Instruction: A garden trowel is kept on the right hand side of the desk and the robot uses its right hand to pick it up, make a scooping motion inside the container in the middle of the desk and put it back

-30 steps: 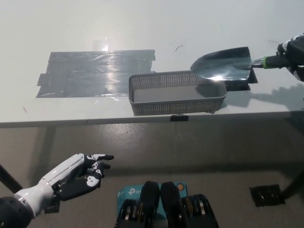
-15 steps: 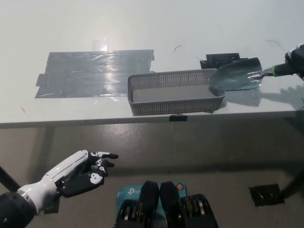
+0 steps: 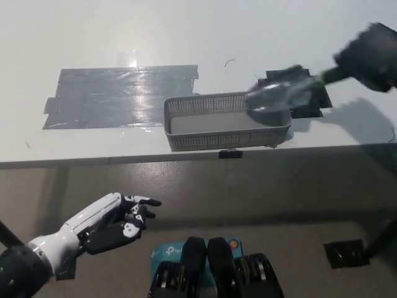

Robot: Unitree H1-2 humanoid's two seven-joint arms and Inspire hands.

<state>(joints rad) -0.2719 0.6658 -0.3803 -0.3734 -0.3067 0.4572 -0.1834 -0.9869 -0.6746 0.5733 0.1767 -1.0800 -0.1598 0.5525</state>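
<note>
My black right hand [image 3: 369,57] is at the upper right, shut on the green handle of the garden trowel [image 3: 277,97]. The trowel is blurred with motion. Its metal blade slants down to the left and its tip is over the right end of the grey mesh container [image 3: 186,138], at about rim height. The container stands near the front edge of the white desk [image 3: 186,31], in the middle. My white left hand [image 3: 115,222] rests at the lower left, in front of the desk, fingers apart and holding nothing.
A large patch of grey tape [image 3: 118,96] covers the desk left of the container. A black tape patch [image 3: 310,102] lies behind the trowel blade on the right. A black floor plate [image 3: 344,254] lies at the lower right.
The right hand has risen and swung the trowel from beside the container's right end so the blade now tilts down over its right part. The left hand has barely moved.
</note>
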